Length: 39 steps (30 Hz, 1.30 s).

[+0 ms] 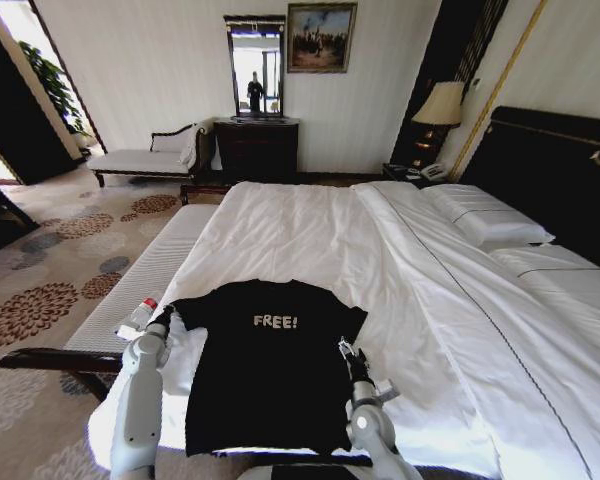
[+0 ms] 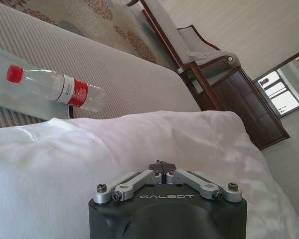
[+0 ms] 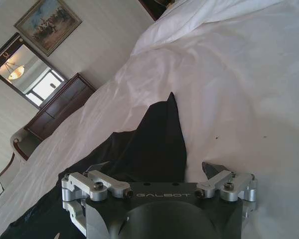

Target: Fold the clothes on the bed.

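We see the black T-shirt [image 1: 265, 365] lying flat on the white bed [image 1: 400, 290], front up, at the foot end nearest us. Its collar points toward the far end of the bed and its hem toward us, so the long axis runs collar to hem, along our line of sight; the white lettering reads upright from here.

Our left hand [image 1: 166, 315] sits at the T-shirt's left sleeve, by the shoulder. In the left wrist view its fingers look drawn together at the tip [image 2: 162, 167], with only white sheet beyond them, but we judge it pressed together on the tip of the left sleeve. Our right hand [image 1: 346, 349] hovers at the T-shirt's right edge, just below the right sleeve. Its fingers [image 3: 217, 172] are spread wide, with the black cloth [image 3: 149, 144] lying between and beyond them, not yet pinched.

We judge the step to be straightening the sleeves to lay the T-shirt flat. To do it well, each hand should pinch only the T-shirt's edge, not the sheet under it, and draw its sleeve out smooth.

A water bottle [image 1: 137, 317] lies on the bench [image 1: 145, 275] just left of the T-shirt's left sleeve, close to our left hand.
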Tool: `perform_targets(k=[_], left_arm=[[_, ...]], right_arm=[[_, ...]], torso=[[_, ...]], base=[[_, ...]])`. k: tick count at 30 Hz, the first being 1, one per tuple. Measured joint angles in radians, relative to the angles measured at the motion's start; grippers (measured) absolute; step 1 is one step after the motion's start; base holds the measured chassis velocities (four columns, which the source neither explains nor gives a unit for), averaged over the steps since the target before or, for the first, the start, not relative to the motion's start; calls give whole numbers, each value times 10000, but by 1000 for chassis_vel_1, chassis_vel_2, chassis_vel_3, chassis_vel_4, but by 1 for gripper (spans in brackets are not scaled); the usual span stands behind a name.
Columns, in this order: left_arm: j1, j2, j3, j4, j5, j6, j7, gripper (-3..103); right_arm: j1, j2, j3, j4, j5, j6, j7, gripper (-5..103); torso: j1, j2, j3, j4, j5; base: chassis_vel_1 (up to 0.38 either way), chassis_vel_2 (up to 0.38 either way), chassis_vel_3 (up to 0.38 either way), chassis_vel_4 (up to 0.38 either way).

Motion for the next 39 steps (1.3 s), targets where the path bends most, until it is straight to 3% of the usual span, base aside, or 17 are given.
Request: perform_targets(k=[9,12,16,18,19,22,24,26,27,30,34,39], left_arm=[[39,43,-73,-139,1,-23,-86,-3],[129,113,-83,-317,2,-28,-91,4],[514,505,-329,-1129,-447,-43,-382,20],[556,544,-366,-1212,-509,-43,-414,20],[844,748,-613,-1772,-849,-36,-565,31],[1734,1027,-1175,-3300,-1573,90,-809,42],[2243,1077,-1320,-3957,-1583,178,-826,47],[3330,1041,-1381,-4761,-1005,286,-775,58],[3901,951,-1413,-5014,-640,285,-664,58],[5043,662,-1499,-5363,-119,143,-284,69],[6292,123,-1556,-5863,-76,-176,80,85],[6831,-139,-1711,-6245,-240,-357,113,98]], right_arm=[[17,-23,17,137,26,0,2,100],[38,-31,3,137,28,-1,15,100],[182,-183,61,250,267,-97,182,100],[194,-196,72,256,282,-102,189,100],[304,-305,169,278,446,-165,243,100],[617,-554,370,101,769,-330,290,100],[739,-636,454,-18,865,-371,291,100],[939,-718,605,-218,1027,-423,283,100],[1083,-744,651,-343,1124,-446,257,100],[1413,-766,697,-644,1467,-464,12,100],[1865,-827,816,-1355,2329,-411,-994,100],[2368,-890,784,-2201,2471,-270,-1633,100]], torso=[[0,0,0,0,0],[0,-1,0,2,2],[1,0,0,-2,1],[1,0,0,-2,1],[1,0,0,0,0],[1,0,-1,5,2],[0,0,-1,5,6],[0,0,-2,-4,3],[0,1,-1,-5,-1],[0,0,-1,10,1],[-1,0,-1,-4,0],[-1,0,-1,-1,4]], base=[[0,0,0,0],[0,0,0,0],[0,0,0,0],[0,0,0,0],[0,0,0,0],[0,0,0,0],[0,0,0,0],[0,0,0,0],[0,0,0,0],[0,0,0,0],[0,0,0,0],[0,0,0,0]])
